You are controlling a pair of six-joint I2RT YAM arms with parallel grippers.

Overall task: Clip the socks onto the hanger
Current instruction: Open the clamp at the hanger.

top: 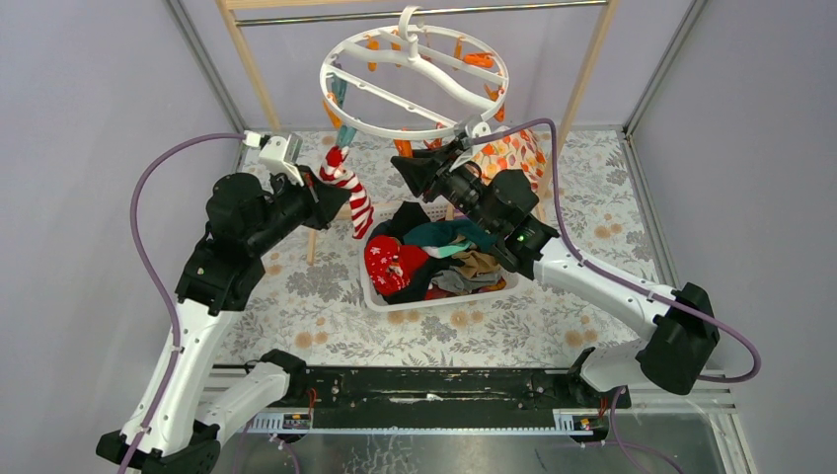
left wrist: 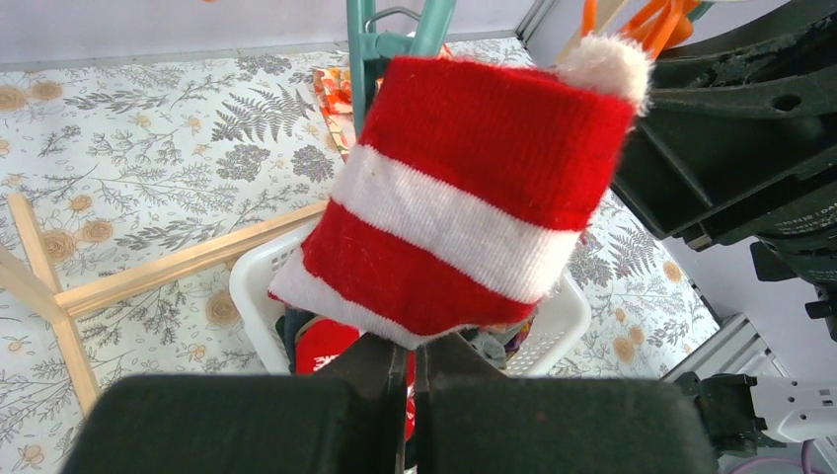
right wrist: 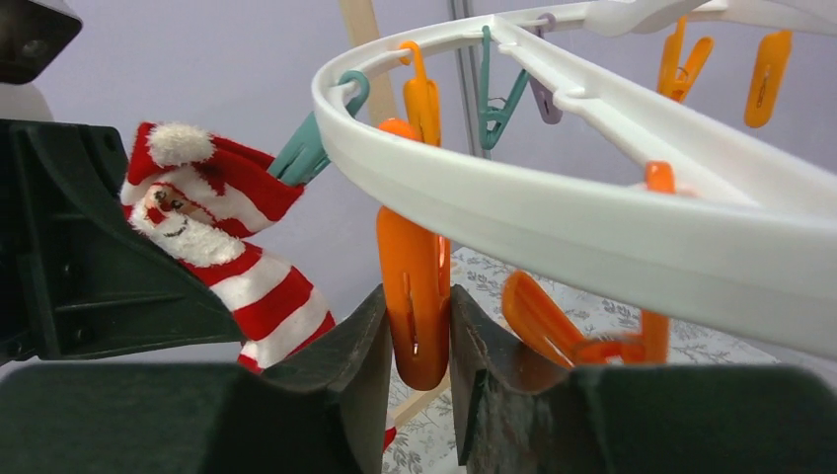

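Observation:
The white ring hanger hangs from the metal bar and fills the top of the right wrist view. A red-white striped sock hangs from a teal clip on its near left rim. My left gripper is shut, its fingertips pinching the sock's middle. My right gripper is closing on an orange clip under the front rim, a finger on each side. Other socks, among them red with white pattern, teal and tan, lie in the white basket.
The wooden-framed rack with its metal bar stands at the back, its base slats on the floral tablecloth. An orange leaf-print cloth hangs behind the right arm. More orange clips dangle along the ring.

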